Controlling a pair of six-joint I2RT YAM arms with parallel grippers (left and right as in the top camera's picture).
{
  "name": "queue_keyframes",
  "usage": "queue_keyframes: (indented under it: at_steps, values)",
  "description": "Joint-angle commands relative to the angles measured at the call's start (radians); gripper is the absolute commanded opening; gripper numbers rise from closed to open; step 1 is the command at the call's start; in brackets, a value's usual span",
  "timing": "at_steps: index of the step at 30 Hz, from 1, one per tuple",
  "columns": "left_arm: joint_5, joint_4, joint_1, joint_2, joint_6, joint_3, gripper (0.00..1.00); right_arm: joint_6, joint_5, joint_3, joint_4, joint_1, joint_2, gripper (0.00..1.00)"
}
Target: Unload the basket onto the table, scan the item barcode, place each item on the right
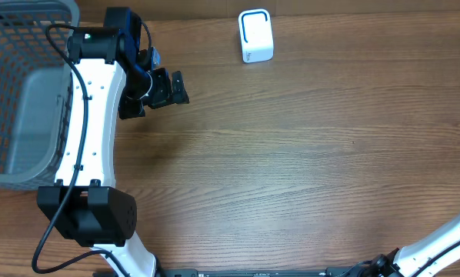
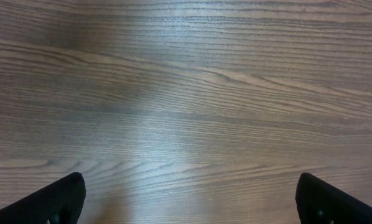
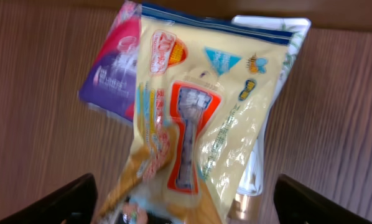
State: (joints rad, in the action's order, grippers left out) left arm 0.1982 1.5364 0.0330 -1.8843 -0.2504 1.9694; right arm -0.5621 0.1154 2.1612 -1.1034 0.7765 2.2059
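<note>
No legible text; print on yellow packet (image 3: pixel 198 124) too blurred.

- Overhead looks straight down from high up, taking in the wooden table (image 1: pixel 291 169), the grey basket (image 1: pixel 15 92) on the left and most of the left arm (image 1: pixel 91 131).
- Left wrist camera faces down, close over bare wood, sharing that tabletop with overhead.
- Right wrist camera sits tight on a yellow packet (image 3: pixel 204 124); overhead catches only a stretch of the right arm (image 1: pixel 445 235).
</note>
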Motion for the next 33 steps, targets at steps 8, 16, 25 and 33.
queue_keyframes:
  at_steps: [8,16,25,33]
  values:
    - [0.003,-0.002,0.006,-0.007,0.026,-0.005,1.0,0.069,-0.298,0.027,-0.189,-0.007,-0.256,0.99]
    - [0.003,-0.002,0.007,-0.007,0.026,-0.005,1.0,0.099,-0.309,0.025,-0.524,-0.059,-0.489,1.0]
    - [0.003,-0.002,0.006,-0.007,0.026,-0.005,1.0,0.196,-0.399,-0.078,-0.591,-0.302,-0.745,1.0]
    - [0.004,-0.002,0.006,-0.007,0.026,-0.005,1.0,0.2,-0.469,-0.316,-0.591,-0.657,-0.903,1.0]
